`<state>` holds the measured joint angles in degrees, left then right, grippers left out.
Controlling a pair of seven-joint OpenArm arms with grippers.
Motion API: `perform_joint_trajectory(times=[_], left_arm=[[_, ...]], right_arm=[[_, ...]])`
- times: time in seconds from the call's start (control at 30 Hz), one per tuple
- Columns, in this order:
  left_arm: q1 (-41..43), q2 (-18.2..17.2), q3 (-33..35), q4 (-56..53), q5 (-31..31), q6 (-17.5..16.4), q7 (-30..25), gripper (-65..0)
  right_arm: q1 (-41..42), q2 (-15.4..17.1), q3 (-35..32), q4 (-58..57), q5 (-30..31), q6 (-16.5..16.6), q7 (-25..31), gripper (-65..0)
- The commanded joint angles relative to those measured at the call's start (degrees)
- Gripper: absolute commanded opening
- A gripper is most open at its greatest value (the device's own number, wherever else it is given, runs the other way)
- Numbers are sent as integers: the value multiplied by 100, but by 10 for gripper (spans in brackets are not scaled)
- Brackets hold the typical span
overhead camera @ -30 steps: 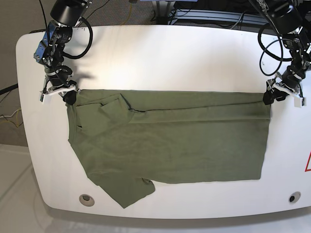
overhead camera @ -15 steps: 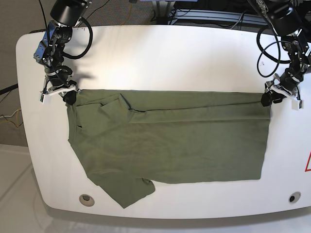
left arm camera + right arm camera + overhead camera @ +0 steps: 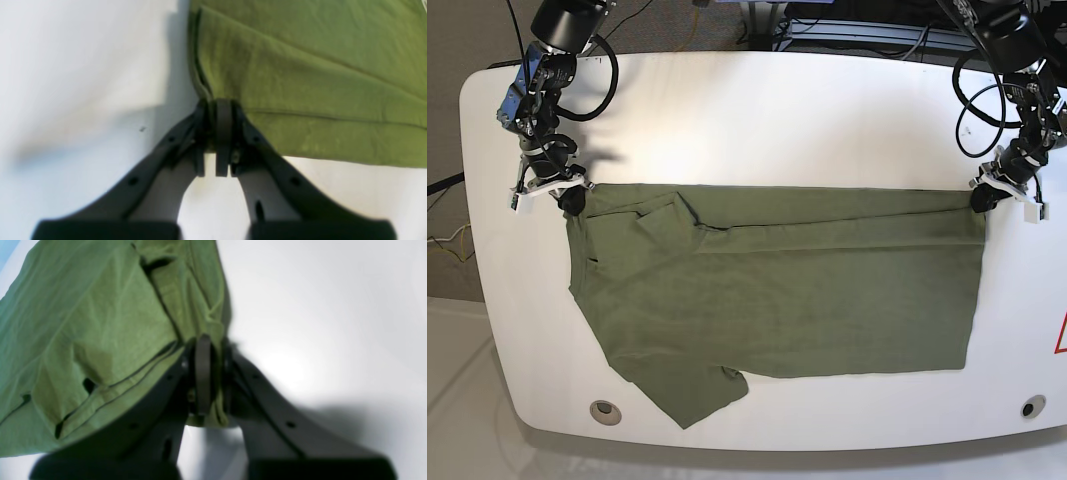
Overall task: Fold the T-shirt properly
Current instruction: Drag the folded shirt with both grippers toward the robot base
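Note:
The olive-green T-shirt (image 3: 777, 290) lies spread across the white table (image 3: 757, 120), folded lengthwise, with one sleeve (image 3: 687, 395) sticking out at the near left. At the shirt's far right corner, my left gripper (image 3: 979, 198) is shut on the cloth; the left wrist view has its jaws (image 3: 218, 110) pinched together on the T-shirt (image 3: 300, 66) edge. My right gripper (image 3: 572, 198) is shut on the far left corner by the collar. In the right wrist view the right gripper (image 3: 208, 350) has bunched T-shirt (image 3: 83, 333) fabric between its jaws.
The table's rounded front edge holds two round holes, one (image 3: 606, 409) at the near left and another (image 3: 1028, 407) at the near right. Cables (image 3: 982, 90) hang from the arm at the far right. A red triangle mark (image 3: 1061, 335) sits at the right edge.
My left gripper has closed on the shirt's far right corner and shifted slightly down and sideways. The right gripper kept its hold without moving.

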<state>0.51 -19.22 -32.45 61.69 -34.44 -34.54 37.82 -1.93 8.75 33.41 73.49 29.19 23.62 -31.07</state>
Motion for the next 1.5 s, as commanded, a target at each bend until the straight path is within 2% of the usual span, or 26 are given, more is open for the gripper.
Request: perform_joint_trajectory(times=[0.0, 0.5, 0.77, 1.03, 1.1, 1.47], left_arm=[[33, -76, 0, 50, 115, 30, 127, -650], [747, -107, -8, 756, 86, 79, 472, -650], [1204, -103, -59, 1212, 67, 87, 489, -650], [1854, -82, -63, 1772, 48, 108, 446, -650], [2328, -66, -200, 2224, 0, 118, 464, -650], [3054, -85, -333, 2915, -20, 114, 442, -650]], right_arm=[[25, 67, 14, 122, -13, 19, -139, -650], [-827, 89, -15, 1308, 43, 33, -591, -650], [-1274, 82, -26, 1617, 67, 36, -564, -650], [-1852, 51, -44, 1922, 174, 52, -559, -650], [-2270, 12, -29, 2155, 149, 100, -583, -650], [-2867, -14, 6, 2691, 157, 90, -594, -650]])
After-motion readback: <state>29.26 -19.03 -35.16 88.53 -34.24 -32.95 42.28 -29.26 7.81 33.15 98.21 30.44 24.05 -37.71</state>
